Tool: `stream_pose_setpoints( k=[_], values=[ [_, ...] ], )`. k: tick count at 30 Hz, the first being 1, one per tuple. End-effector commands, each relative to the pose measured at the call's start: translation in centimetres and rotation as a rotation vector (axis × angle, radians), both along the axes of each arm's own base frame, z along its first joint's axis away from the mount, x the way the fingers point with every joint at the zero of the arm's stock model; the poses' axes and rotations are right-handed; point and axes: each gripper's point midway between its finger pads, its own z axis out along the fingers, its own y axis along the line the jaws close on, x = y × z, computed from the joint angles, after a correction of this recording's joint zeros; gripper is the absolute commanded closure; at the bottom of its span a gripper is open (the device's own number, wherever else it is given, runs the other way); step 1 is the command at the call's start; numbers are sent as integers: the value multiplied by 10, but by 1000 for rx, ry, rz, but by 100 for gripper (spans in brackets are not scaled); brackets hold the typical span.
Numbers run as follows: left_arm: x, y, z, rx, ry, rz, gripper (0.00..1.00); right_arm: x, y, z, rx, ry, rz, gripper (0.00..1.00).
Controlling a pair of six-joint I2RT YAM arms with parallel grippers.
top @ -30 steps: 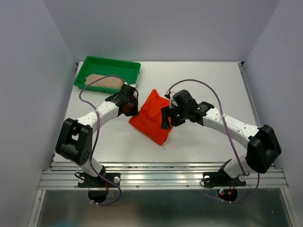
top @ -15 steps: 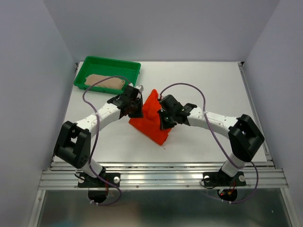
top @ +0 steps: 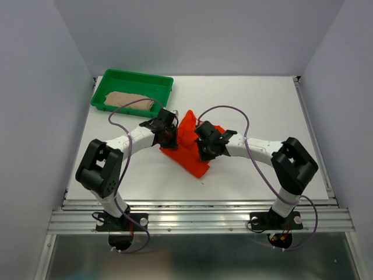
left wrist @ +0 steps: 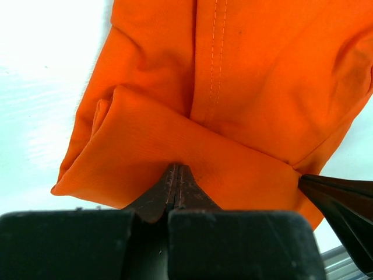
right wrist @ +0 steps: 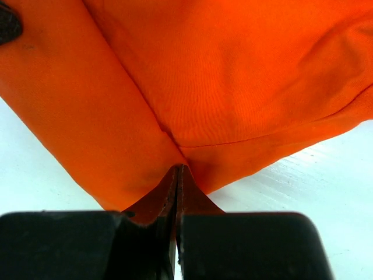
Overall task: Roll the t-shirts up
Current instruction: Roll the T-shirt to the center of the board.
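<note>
The orange-red t-shirt (top: 187,147) lies bunched into a folded wedge on the white table, under both grippers. My left gripper (top: 170,137) is at its left edge, shut on a fold of the orange cloth (left wrist: 175,134), with its tips (left wrist: 176,170) pressed together in the fabric. On the shirt's right side my right gripper (top: 203,149) is shut too, pinching a crease of the cloth (right wrist: 233,87) at its tips (right wrist: 178,170). The beige t-shirt (top: 128,100) lies crumpled in the green tray, away from both grippers.
The green tray (top: 152,82) stands at the table's back left. The left arm's purple cable (top: 116,114) loops in front of the tray. The metal rail (top: 198,219) runs along the near edge, and grey walls close in both sides.
My right gripper has moved down onto the orange t-shirt and shut on it. The left gripper, still shut, has shifted slightly right, and the shirt's shape is nearly unchanged.
</note>
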Motion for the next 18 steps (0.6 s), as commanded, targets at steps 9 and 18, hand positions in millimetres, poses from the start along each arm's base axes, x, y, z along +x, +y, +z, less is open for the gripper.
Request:
stream_pose_setpoints(
  k=[9,18],
  values=[
    [10,9,38,14,-103,37,100,-1,29,74,183,-144,-24,99],
    [10,32,16,45,-72,133,100,8,52,38,163,-102,-7,99]
  ],
)
